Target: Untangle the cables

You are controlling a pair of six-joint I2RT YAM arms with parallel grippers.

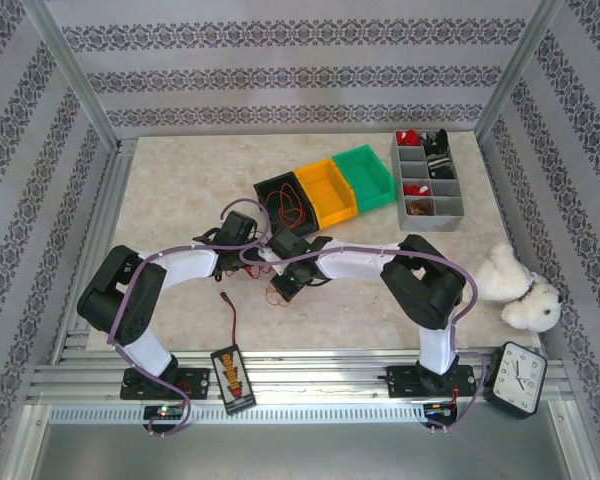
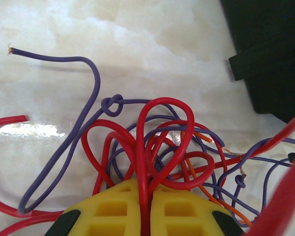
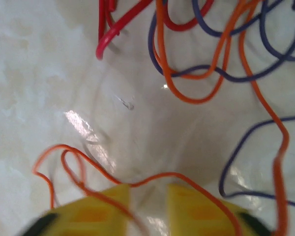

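Cables [image 2: 164,105]: a loose tangle of thin red, purple and orange wire lying on the pale tabletop [image 1: 180,190] between the two wrists, near the black bin [image 1: 265,188]. Left gripper [image 2: 148,186]: yellow fingers pressed together on a red strand [image 2: 140,147] that rises from between them into a tall loop. Right gripper [image 3: 148,189]: jaws just closed on a fine orange strand [image 3: 152,179]; the view is blurred. The step in hand appears to be drawing one wire free while the left grip anchors the bundle. It is best done by closing low on the single orange strand alone, then pulling slowly away from the left grip and close to the table. Easing off is advisable if the whole bundle drags, since tension would likely tighten the knots. Counts: three wire colours, with strands per colour too overlapped to number. Two small knots [image 2: 113,104] and one frayed free end [image 2: 11,49] show in the purple wire. Three open bins stand in a row, black, yellow [image 1: 332,213] and green [image 1: 375,195], beside one grey divided tray [image 1: 435,222].
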